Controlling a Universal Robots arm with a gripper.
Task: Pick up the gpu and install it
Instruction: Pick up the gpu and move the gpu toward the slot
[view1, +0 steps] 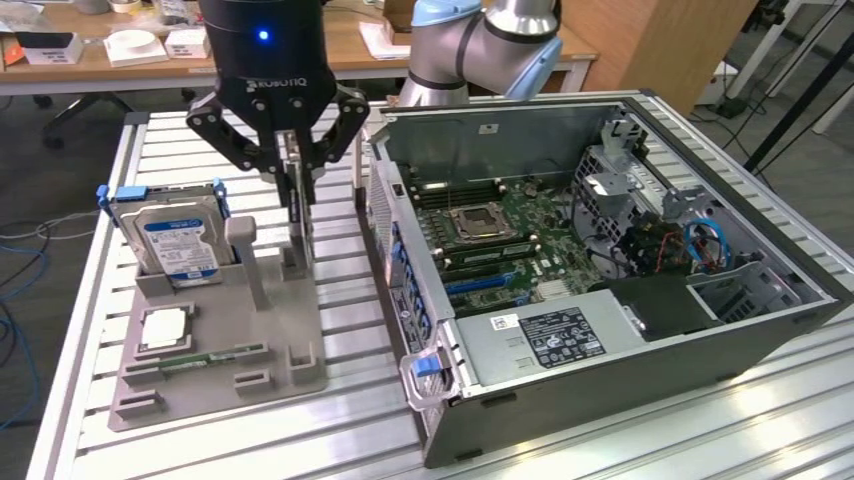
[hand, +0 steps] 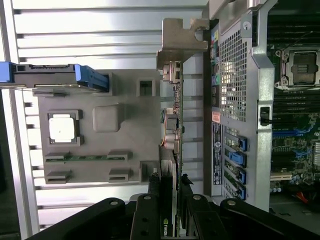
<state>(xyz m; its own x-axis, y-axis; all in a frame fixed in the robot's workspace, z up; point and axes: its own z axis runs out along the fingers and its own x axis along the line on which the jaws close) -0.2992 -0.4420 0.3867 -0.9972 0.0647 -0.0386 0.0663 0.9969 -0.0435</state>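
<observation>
The gpu (view1: 295, 225) is a thin dark card seen edge-on, standing upright over the grey holder plate (view1: 267, 330). My gripper (view1: 296, 178) comes down from above, its two black fingers pressed against the card's upper part, one on each face. In the wrist view the gpu (hand: 172, 125) runs as a narrow slat from between my fingers (hand: 154, 202) to its silvery end bracket (hand: 181, 40). Whether its lower edge still rests in the holder's slot I cannot tell. The open computer case (view1: 747, 330) lies beside the holder, its motherboard (view1: 514, 225) and blue card slots (view1: 481, 284) exposed.
The holder also carries a hard drive (view1: 180, 245) with a blue-white label, a square processor chip (view1: 163, 328) and a narrow green memory stick (view1: 200, 357). A grey post (view1: 247, 255) stands close to the gpu. The case's rear wall (hand: 235, 90) is just beside the card.
</observation>
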